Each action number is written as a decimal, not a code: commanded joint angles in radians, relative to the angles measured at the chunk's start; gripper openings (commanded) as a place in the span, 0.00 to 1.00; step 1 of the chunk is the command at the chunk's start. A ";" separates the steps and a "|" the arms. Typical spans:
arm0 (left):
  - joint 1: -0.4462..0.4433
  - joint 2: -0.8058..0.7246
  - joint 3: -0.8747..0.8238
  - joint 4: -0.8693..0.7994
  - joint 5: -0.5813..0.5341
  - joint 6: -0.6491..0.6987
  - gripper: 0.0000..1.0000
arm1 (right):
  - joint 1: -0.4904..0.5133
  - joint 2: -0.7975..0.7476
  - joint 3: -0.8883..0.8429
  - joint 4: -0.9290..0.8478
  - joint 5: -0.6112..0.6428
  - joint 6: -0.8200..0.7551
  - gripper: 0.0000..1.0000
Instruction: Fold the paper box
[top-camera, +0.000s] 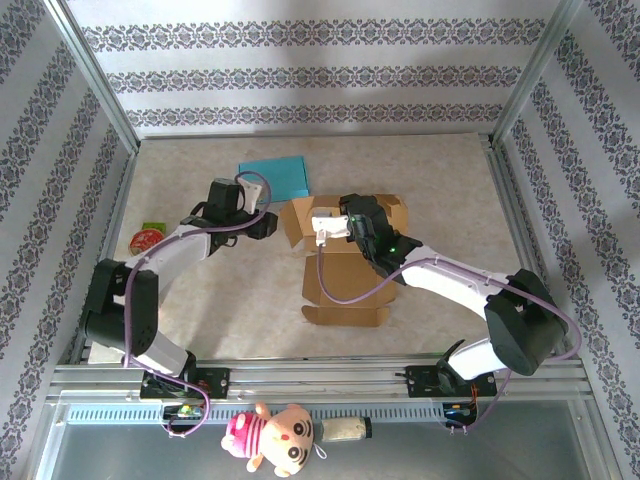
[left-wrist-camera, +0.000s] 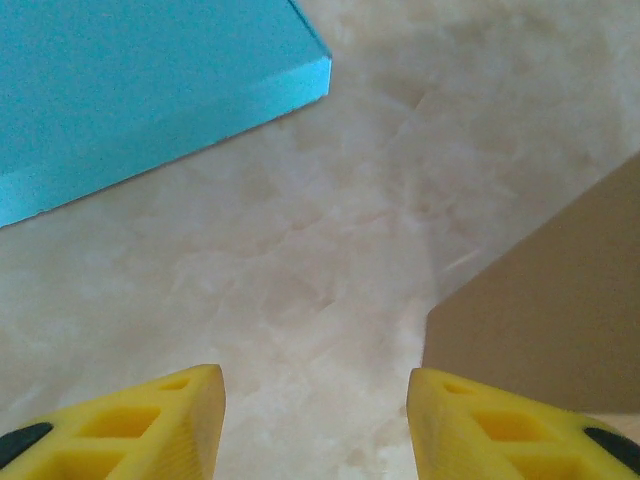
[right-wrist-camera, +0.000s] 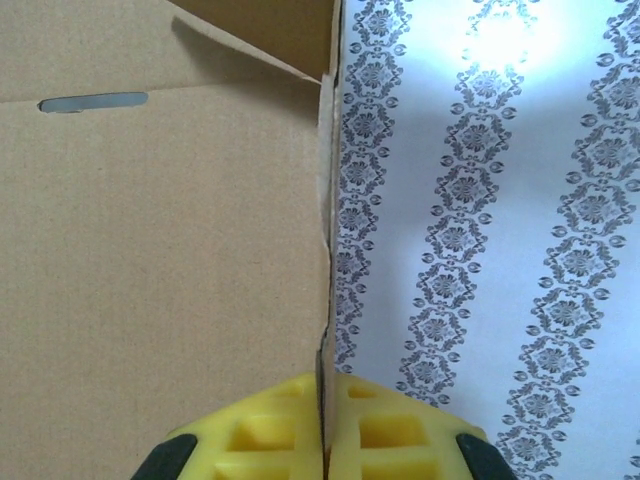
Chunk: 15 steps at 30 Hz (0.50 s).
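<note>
The paper box (top-camera: 345, 285) looks only partly folded, its six-o'clock panels flat on the worktop (top-camera: 215, 315), while right fingers (right-wrist-camera: 270, 425) pinch one wall and left fingers (left-wrist-camera: 150, 425) hang spread.

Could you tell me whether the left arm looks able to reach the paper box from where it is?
Probably yes: the left gripper is open, with just bare table between it and the paper box.

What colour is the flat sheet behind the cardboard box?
The sheet is turquoise blue, clearest in the left wrist view.
</note>
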 joint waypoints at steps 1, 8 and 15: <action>0.006 0.062 0.044 -0.014 0.096 0.148 0.50 | 0.011 -0.006 -0.013 0.068 0.019 -0.029 0.06; -0.002 0.130 0.086 -0.021 0.171 0.157 0.50 | 0.010 0.000 -0.031 0.074 0.018 -0.005 0.06; -0.001 0.002 0.024 -0.018 -0.111 -0.243 0.52 | -0.017 0.025 -0.018 0.064 0.043 0.077 0.07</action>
